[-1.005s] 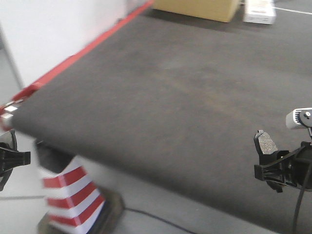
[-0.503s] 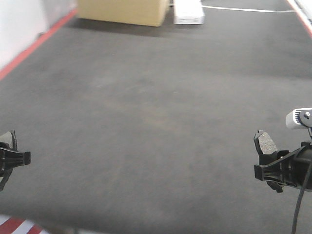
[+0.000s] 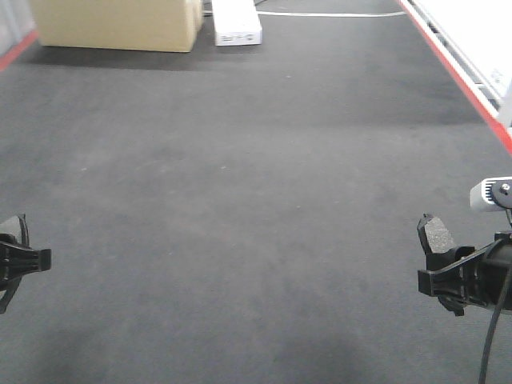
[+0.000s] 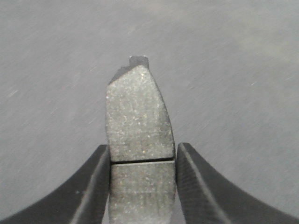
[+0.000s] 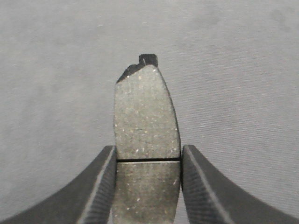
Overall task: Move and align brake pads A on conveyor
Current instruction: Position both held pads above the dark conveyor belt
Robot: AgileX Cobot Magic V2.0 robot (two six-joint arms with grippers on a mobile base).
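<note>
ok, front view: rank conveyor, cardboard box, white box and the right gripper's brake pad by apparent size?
1. conveyor, fills most of the frame
2. cardboard box, cropped at top
3. white box, also cropped
4. brake pad in the right gripper, smallest despite being nearest the camera

Your left gripper (image 3: 18, 258) is hanging at the lower left edge of the front view, its jaws pinching a brake pad (image 4: 138, 116) by its sides at the groove. Your right gripper (image 3: 446, 276) is hanging at the lower right edge, level with it, its jaws likewise pinching a second brake pad (image 5: 146, 116).
</note>
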